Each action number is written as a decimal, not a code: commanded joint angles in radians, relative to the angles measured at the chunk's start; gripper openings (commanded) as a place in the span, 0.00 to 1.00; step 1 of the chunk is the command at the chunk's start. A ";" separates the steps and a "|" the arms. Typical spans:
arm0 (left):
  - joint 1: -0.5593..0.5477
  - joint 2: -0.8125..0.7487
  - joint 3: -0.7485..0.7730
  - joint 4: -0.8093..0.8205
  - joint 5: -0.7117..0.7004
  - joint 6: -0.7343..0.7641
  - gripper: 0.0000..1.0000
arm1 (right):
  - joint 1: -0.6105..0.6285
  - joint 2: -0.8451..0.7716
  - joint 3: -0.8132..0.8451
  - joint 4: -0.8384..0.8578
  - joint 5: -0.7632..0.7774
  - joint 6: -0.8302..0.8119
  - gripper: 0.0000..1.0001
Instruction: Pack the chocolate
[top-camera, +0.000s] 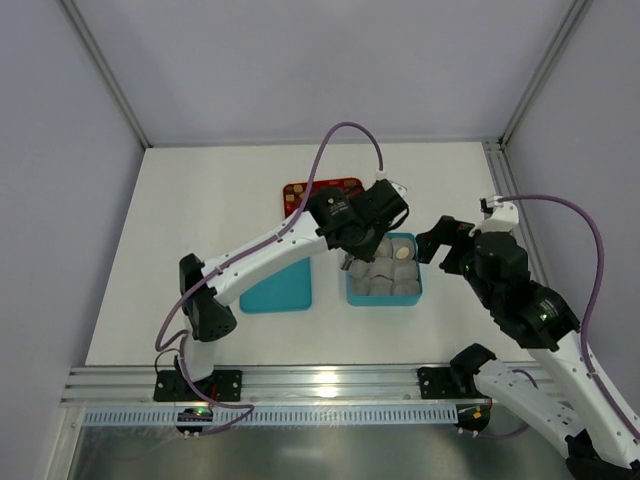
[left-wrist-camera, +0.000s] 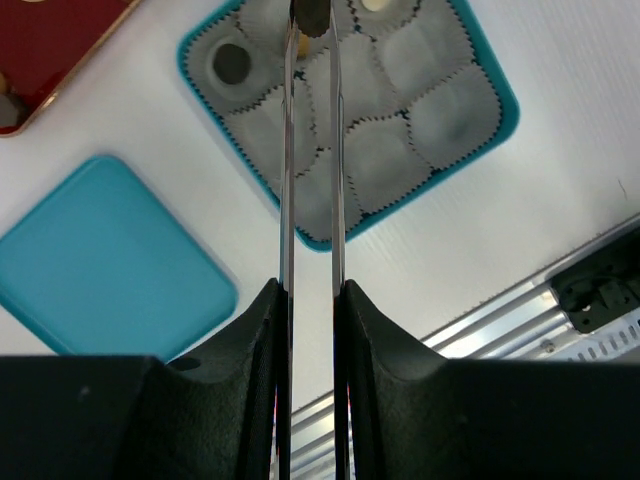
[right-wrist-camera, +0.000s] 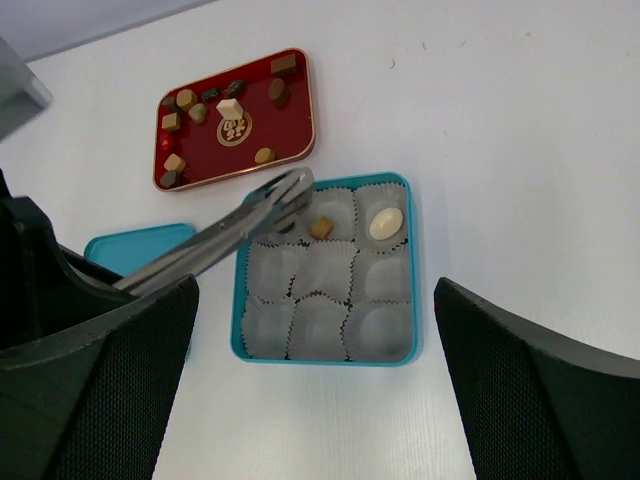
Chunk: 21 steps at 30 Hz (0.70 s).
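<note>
Judging from their look, the chocolate pieces (right-wrist-camera: 186, 99) are tiny, light, hard and a little slippery, and we think a strong squeeze would mark or crack them; each is best pinched gently across two opposite sides. Most lie loose on the red tray (right-wrist-camera: 285, 130), far and left of the teal box (right-wrist-camera: 411, 290). Three sit in the far row of paper cups (right-wrist-camera: 322, 325): a dark round piece (left-wrist-camera: 232, 63) on the left, a tan square piece (right-wrist-camera: 321, 228) in the middle, a cream oval piece (right-wrist-camera: 386, 222) on the right; the other six cups are empty. The left gripper (right-wrist-camera: 298, 185) carries two long thin metal blades, set narrow, above that far row. In the left wrist view a brown piece (left-wrist-camera: 312, 16) shows at their tips; we cannot tell if it is pinched or is the tan one lying below. The right gripper (top-camera: 437, 247) stands wide and holds nothing, near the right side of the box. The teal lid (left-wrist-camera: 100, 270) lies on the white table (right-wrist-camera: 500, 120), left of the box.
</note>
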 joint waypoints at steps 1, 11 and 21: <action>-0.048 -0.040 -0.015 0.064 0.024 -0.048 0.17 | 0.003 -0.030 0.063 -0.044 0.062 -0.006 1.00; -0.132 0.037 -0.038 0.115 0.065 -0.076 0.17 | 0.003 -0.056 0.063 -0.080 0.078 0.003 1.00; -0.145 0.081 -0.078 0.150 0.091 -0.088 0.22 | 0.003 -0.045 0.060 -0.075 0.069 -0.006 1.00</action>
